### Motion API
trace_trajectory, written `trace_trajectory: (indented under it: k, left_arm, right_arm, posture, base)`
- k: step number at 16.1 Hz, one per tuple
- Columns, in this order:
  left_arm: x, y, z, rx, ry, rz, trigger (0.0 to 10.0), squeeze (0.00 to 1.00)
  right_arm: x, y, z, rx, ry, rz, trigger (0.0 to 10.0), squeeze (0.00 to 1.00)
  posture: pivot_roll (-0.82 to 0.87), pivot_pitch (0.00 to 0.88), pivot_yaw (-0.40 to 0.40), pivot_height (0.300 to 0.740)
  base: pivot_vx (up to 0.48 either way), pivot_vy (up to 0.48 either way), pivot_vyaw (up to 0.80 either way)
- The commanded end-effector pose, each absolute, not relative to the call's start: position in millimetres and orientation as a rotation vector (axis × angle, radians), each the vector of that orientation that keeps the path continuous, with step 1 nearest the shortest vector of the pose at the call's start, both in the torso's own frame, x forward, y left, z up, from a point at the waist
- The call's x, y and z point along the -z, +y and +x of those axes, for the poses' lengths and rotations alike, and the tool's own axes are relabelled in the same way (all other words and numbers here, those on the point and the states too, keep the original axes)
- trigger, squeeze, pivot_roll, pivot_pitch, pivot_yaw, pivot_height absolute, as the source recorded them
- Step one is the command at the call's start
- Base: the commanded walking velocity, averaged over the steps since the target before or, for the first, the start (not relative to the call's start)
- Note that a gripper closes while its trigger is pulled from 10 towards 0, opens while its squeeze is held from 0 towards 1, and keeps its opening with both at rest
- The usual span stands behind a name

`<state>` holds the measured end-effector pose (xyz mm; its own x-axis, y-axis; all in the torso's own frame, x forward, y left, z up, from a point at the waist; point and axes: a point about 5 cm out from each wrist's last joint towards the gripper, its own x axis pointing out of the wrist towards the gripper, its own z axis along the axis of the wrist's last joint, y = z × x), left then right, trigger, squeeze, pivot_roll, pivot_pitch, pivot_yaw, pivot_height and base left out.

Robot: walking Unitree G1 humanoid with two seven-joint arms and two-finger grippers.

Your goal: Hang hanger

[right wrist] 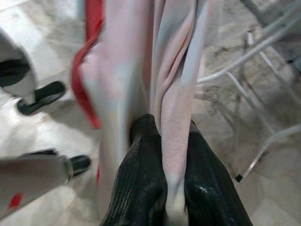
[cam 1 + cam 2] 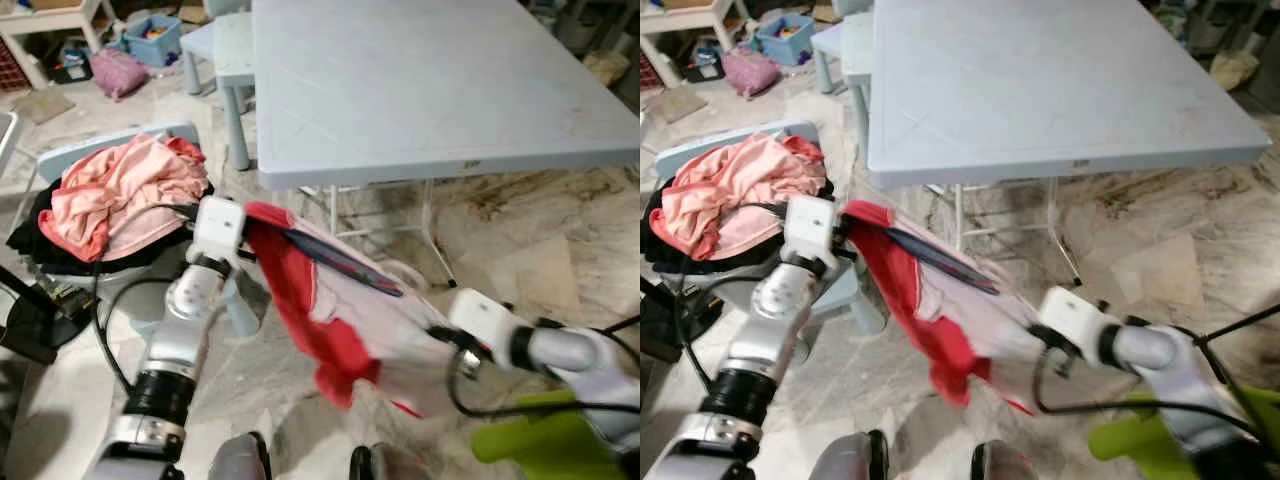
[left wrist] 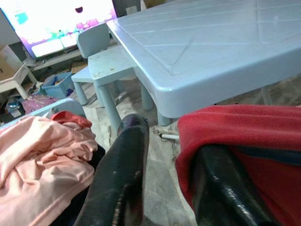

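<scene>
— Where's the garment?
— I see the shirt (image 2: 330, 310) stretched between both arms, off the table's (image 2: 420, 90) near edge. Right gripper (image 1: 164, 188) is clamped on its white cloth; left gripper (image 3: 164, 179) has fingers parted, red hem draped over one.

Soft cloth garment (image 2: 340, 320) — glossy black fingers (image 1: 141, 179) — matt plastic table (image 2: 420, 80).

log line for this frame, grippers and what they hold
left gripper: open, one finger under red edge of garment | right gripper: shut on garment | garment stretched between arms, before blue table | clothes pile on chair, robot's left
</scene>
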<state>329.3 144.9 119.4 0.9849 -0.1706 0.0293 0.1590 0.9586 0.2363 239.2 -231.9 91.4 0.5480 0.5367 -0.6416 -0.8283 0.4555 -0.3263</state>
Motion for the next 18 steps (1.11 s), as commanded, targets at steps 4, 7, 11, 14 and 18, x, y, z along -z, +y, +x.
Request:
trace_trajectory:
  k: [4,7,11,14,18]
  left_arm:
    - [-118,167,336,0.105,0.005,0.221,0.0,0.0]
    - [-104,164,336,0.131,0.097,0.176,0.0,0.0]
    - [-99,167,338,0.11,0.154,0.113,0.0,0.0]
    - [-103,167,340,0.114,0.148,0.079,0.0,0.0]
    - [-95,153,335,0.182,0.207,0.038,1.4,0.0]
  right_arm:
    - [-124,-269,226,-0.92,0.471,-0.65,10.0,0.0]
    - [-164,-273,224,-0.973,0.362,-0.561,10.0,0.0]
    - [-185,-271,201,-1.171,0.426,-0.573,10.0,0.0]
    - [-168,-277,182,-1.258,0.573,-0.68,10.0,0.0]
    - [-175,-263,199,-1.165,0.425,-0.752,10.0,0.0]
  posture:
    - [-0.14,0.108,0.025,0.74]
    - [-0.15,0.109,0.033,0.74]
    - [-0.16,0.109,0.04,0.74]
    - [-0.16,0.106,0.038,0.74]
    - [-0.16,0.105,0.04,0.74]
  base:
    - [0.0,0.0,0.0]
    - [0.0,0.0,0.0]
    - [0.0,0.0,0.0]
    - [0.0,0.0,0.0]
    - [0.0,0.0,0.0]
